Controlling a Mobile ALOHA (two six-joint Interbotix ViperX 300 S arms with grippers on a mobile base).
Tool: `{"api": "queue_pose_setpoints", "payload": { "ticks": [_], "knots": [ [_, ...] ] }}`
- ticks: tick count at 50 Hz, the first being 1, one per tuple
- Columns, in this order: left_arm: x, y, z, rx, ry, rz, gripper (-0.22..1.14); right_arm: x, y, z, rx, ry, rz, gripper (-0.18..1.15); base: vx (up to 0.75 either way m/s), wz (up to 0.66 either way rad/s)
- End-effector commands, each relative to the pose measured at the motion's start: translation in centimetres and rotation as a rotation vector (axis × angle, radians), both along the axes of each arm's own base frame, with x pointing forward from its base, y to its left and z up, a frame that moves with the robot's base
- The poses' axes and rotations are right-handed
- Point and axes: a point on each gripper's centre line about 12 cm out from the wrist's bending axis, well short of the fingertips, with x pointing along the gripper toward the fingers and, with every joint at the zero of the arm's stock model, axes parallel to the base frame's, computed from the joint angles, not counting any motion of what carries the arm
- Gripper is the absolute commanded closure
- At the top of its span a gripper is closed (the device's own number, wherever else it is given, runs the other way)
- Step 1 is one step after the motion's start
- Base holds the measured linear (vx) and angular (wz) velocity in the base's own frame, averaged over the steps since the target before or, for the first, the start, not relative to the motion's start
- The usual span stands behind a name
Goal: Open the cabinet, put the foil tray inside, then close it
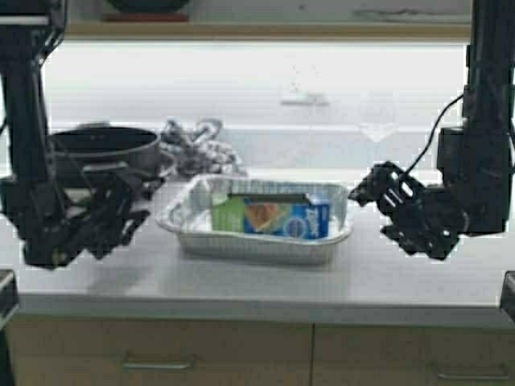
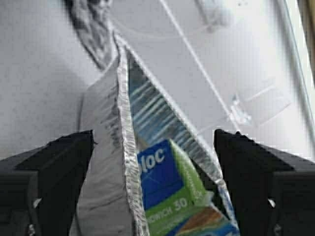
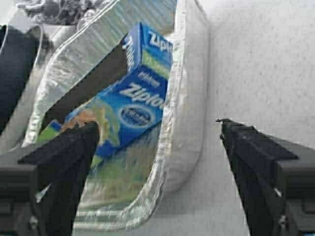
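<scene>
The foil tray (image 1: 256,239) sits on the white counter, mid-front, with a blue and green Ziploc box (image 1: 282,217) lying in it. My left gripper (image 1: 135,203) is open just off the tray's left end. In the left wrist view the gripper (image 2: 153,169) has the tray's end wall (image 2: 101,162) and the box (image 2: 170,182) between its fingers, not touching. My right gripper (image 1: 378,211) is open just off the tray's right end. In the right wrist view the gripper (image 3: 155,147) straddles the tray's end wall (image 3: 189,108). The cabinet's doors are out of view.
A black pot (image 1: 105,149) in a steel bowl stands behind my left gripper. A grey tangled cloth (image 1: 197,145) lies behind the tray. Tan base cabinets with drawers (image 1: 161,354) run below the counter's front edge (image 1: 257,310). A shelf edge (image 1: 265,30) crosses the top.
</scene>
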Motion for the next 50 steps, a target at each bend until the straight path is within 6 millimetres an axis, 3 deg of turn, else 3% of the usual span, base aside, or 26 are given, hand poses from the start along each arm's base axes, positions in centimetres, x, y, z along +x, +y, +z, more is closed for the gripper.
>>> {"api": "queue_pose_setpoints", "payload": {
  "ticks": [1,10,23,37,42,46,50],
  "knots": [
    [1.5,-0.3,0.9,0.022,-0.009,-0.062,-0.10,0.9,-0.8,0.0,0.019,-0.044,-0.035,-0.06,0.16,0.02],
    [2.3,-0.5,0.3,0.053,0.025,-0.081,-0.10,1.8,-1.7,-1.4,0.040,-0.042,-0.047,-0.06,0.13,0.01],
    [2.5,-1.0,-0.3,0.026,0.085,-0.123,-0.10,3.5,0.3,-2.3,0.156,-0.048,0.065,-0.06,0.06,-0.02],
    [3.3,-1.3,-0.3,-0.002,0.095,-0.152,-0.10,4.4,1.1,-3.6,0.243,-0.019,0.093,-0.03,0.02,-0.01],
    [3.3,-1.3,-0.2,-0.007,0.095,-0.152,-0.09,4.4,1.0,-3.8,0.247,-0.016,0.090,0.07,0.00,0.00],
    [3.3,-1.3,-0.3,-0.006,0.097,-0.152,-0.05,4.4,1.1,-4.0,0.251,-0.012,0.091,0.24,0.00,0.00],
    [3.2,-1.3,-0.2,-0.008,0.099,-0.151,0.17,4.4,1.0,-3.8,0.259,-0.024,0.090,0.50,0.00,0.00]
  ]
}}
